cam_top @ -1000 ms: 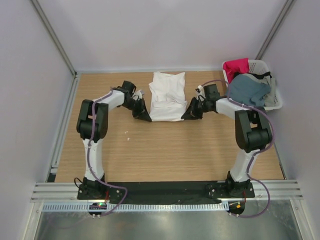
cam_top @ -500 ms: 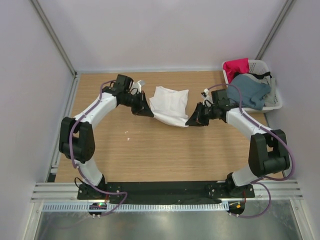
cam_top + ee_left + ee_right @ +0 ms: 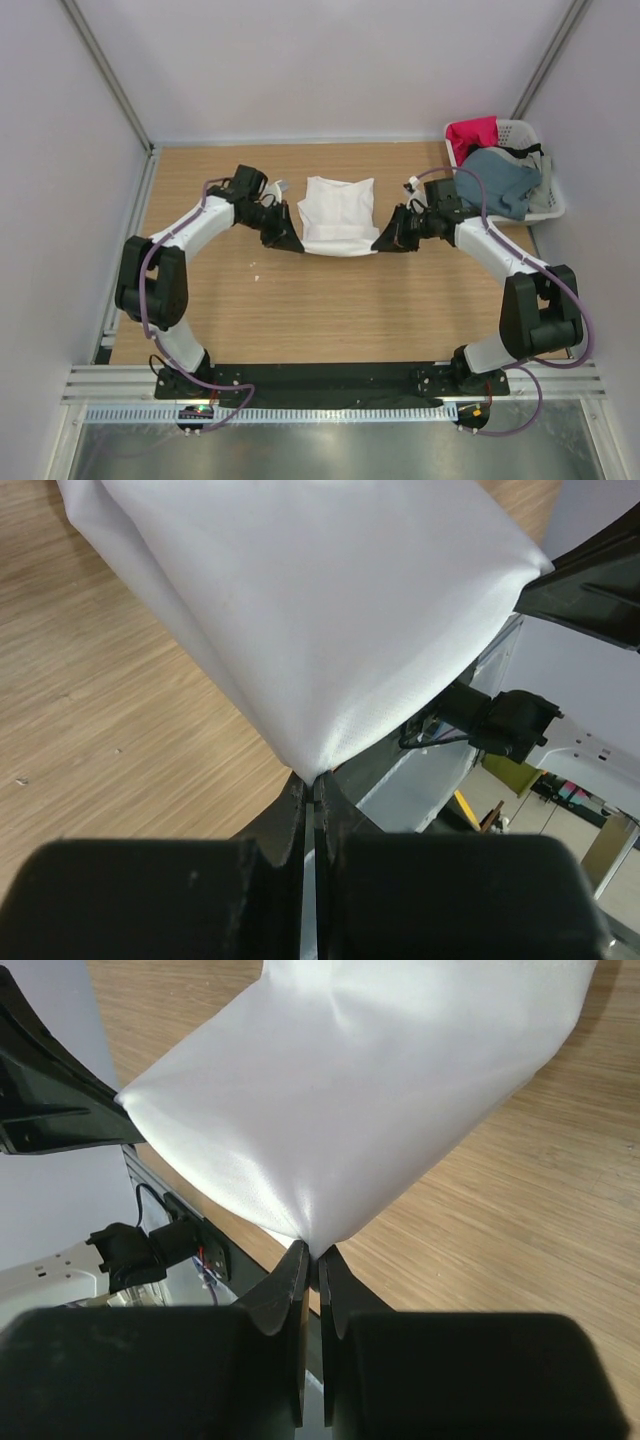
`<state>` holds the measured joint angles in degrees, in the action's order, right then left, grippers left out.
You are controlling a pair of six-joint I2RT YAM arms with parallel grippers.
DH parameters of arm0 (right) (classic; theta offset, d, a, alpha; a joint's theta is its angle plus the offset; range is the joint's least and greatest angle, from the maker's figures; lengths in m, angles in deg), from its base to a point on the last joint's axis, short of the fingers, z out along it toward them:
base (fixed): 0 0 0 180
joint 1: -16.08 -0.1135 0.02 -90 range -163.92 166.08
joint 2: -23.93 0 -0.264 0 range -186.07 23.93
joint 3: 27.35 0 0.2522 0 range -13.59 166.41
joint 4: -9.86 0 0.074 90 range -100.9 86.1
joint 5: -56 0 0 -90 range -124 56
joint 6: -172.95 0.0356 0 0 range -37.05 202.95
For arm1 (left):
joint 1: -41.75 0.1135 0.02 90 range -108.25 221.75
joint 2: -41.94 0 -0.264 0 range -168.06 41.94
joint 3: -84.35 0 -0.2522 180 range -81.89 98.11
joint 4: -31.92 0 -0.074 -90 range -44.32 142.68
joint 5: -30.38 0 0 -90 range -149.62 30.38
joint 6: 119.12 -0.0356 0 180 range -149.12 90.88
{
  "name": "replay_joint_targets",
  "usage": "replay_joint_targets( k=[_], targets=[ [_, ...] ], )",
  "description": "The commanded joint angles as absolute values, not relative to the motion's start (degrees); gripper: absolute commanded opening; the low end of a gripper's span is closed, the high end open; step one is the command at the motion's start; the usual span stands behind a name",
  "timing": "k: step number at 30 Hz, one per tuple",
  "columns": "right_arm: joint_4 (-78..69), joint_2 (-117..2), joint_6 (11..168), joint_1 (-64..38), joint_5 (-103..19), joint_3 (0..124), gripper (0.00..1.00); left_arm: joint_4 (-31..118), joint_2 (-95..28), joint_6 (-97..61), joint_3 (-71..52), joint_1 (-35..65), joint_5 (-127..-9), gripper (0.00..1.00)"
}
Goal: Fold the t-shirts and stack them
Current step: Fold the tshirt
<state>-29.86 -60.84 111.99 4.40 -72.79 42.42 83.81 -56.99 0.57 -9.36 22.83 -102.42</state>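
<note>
White cloth folded to a rough rectangle: this is the white shirt [image 3: 337, 213]. It is in the far half of the wooden worktop [image 3: 330, 310], well to the left of the basket [image 3: 553, 195] and a little nearer to the arm bases than the basket is.

The left pincer [image 3: 291, 243] grips the near corner of the shirt on the side away from the basket. The right pincer [image 3: 381, 243] grips the near corner on the basket side. In the left wrist view the two fingers are pressed together with only a thin slit between them, and the pinched corner of cloth comes out from their tips. The right wrist view shows the same: the fingers are closed on a corner, and the cloth spreads away from the tips as a smooth sheet. In both wrist views the pinched corners are raised above the wood. The near edge of the shirt runs stretched between the two pincers.

The basket stands at the far right corner of the worktop. A bunched blue shirt [image 3: 495, 180] fills its near part and hangs over its left rim. A red shirt [image 3: 472, 133] lies behind it, at the far left corner of the basket.
</note>
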Motion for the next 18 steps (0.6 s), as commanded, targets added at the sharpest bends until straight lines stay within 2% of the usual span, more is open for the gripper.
replay_joint_targets(
  k=[1,9,18],
  targets=[
    [-30.53,-60.18,112.13,4.3,-74.43,46.52,0.1,84.26,-54.48,1.2,-8.68,22.41,-103.82,0.0],
    [-30.27,-61.49,112.92,4.3,-74.87,52.32,0.09,86.55,-51.66,-2.4,-2.27,22.24,-100.4,0.0],
    [-27.81,-63.16,112.66,4.3,-73.82,50.49,0.08,87.07,-58.51,-4.33,4.5,23.11,-98.55,0.0]
  ],
)
